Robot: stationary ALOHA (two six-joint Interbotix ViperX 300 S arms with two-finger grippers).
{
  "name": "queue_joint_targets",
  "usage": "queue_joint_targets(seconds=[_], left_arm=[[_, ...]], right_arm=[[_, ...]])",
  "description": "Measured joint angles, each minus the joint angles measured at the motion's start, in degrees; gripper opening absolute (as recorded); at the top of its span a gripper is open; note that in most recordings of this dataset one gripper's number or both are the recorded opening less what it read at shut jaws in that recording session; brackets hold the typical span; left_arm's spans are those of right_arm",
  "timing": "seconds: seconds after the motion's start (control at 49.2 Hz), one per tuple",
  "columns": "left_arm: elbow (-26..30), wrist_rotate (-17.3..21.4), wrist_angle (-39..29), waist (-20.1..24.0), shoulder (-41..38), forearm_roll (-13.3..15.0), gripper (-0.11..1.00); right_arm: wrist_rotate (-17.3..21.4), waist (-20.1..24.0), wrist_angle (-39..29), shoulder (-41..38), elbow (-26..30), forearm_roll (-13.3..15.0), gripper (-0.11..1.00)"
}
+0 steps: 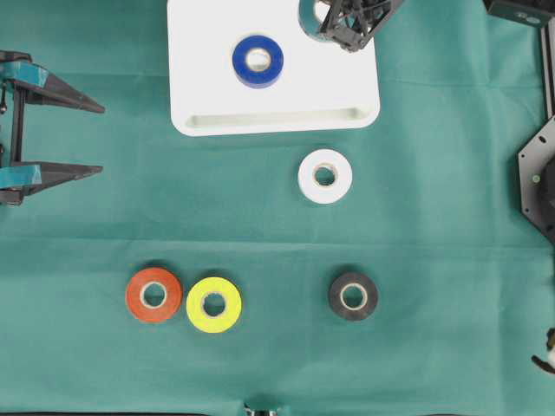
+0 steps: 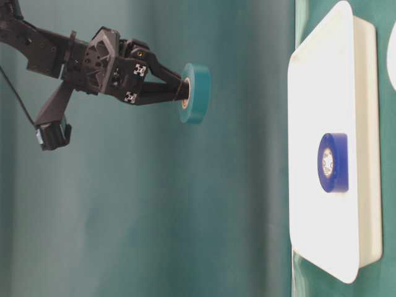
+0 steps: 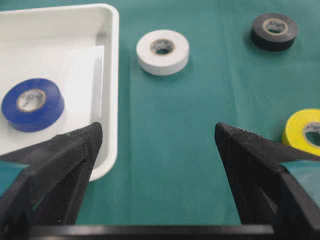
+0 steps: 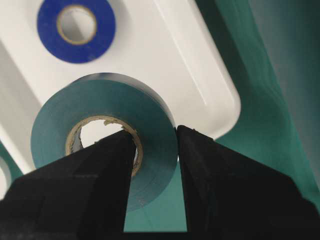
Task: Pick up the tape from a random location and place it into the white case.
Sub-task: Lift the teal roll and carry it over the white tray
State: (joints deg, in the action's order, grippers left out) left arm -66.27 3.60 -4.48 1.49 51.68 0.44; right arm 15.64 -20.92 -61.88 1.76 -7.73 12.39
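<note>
Right tool (image 4: pixel 152 142) clamped on teal tape (image 4: pixel 102 135), held above white case (image 1: pixel 208 87); left tool (image 3: pixel 157 145) spread wide, empty.

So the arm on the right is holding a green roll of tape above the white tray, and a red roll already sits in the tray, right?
Nearly. The right gripper does hold the green roll of tape above the white tray, but the roll already lying in the tray is the blue roll, not a red one. The overhead view shows it plainly; the orange-red roll lies out on the green cloth.
</note>
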Motion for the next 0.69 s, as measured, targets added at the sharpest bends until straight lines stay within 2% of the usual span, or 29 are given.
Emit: queue_joint_targets(seconds=[0.386,0.691], left_arm=[[0.0,0.0,-0.1,-0.1,0.0,0.0,0.98],[0.0,0.0,-0.1,-0.1,0.0,0.0,0.98]], right_arm=[[0.0,-0.5,0.4,0.2,-1.8,0.0,0.30],[0.9,-0.6,7.8,-0.1,-8.7,0.0,0.30]])
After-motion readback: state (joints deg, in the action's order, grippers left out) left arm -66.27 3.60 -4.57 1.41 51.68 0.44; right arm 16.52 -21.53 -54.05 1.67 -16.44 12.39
